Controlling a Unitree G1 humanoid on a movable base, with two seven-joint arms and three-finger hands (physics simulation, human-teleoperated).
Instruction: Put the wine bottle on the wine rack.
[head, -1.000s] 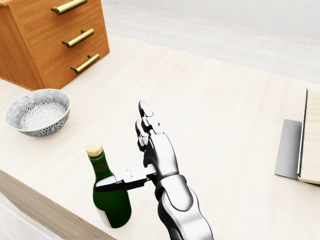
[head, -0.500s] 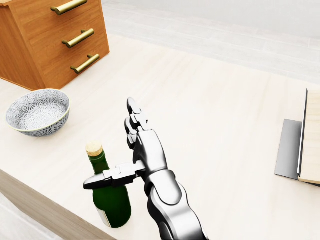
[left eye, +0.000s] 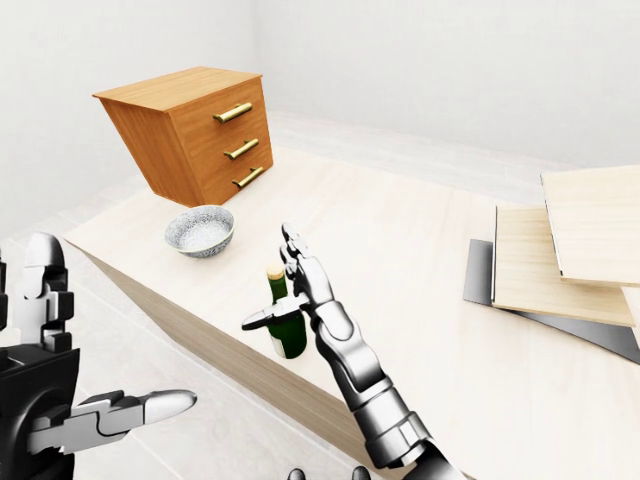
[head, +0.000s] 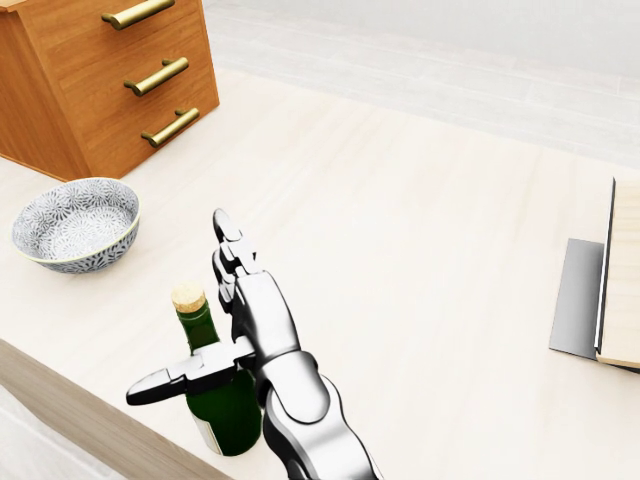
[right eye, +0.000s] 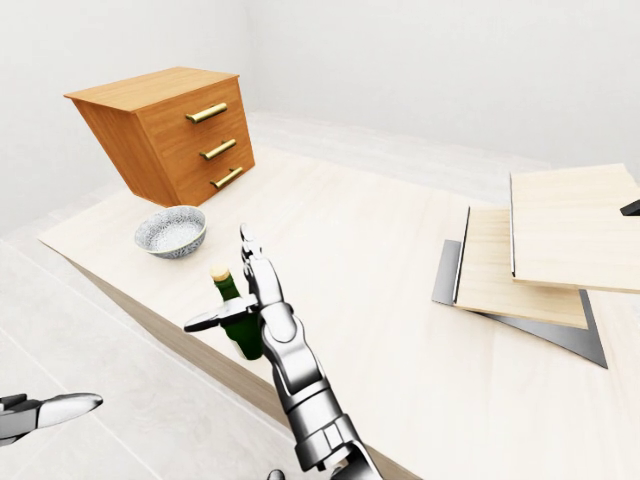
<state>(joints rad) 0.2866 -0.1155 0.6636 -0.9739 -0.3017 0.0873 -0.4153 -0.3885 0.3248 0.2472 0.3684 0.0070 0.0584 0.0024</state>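
A green wine bottle (head: 222, 418) with a cork stands upright near the table's lower left edge in the head view. My right hand (head: 185, 318) is open just right of it, fingers pointing up and away. Its thumb (head: 170, 382) reaches left across the bottle's shoulder, and the fingers are not closed round the bottle. My left hand (left eye: 105, 350) is open and empty at the lower left of the left-eye view, off the table. Stacked pale wood shelves on a grey base (left eye: 560, 250), which may be the rack, stand at the right.
A patterned bowl (head: 75, 225) sits left of the bottle. A wooden chest of drawers (head: 100, 80) with brass handles stands at the upper left. The pale wood table (head: 420, 260) stretches between the bottle and the shelves. The table edge runs just below the bottle.
My right hand has moved left towards the bottle. Its thumb now crosses the bottle and sticks out past its left side. The bottle has not moved.
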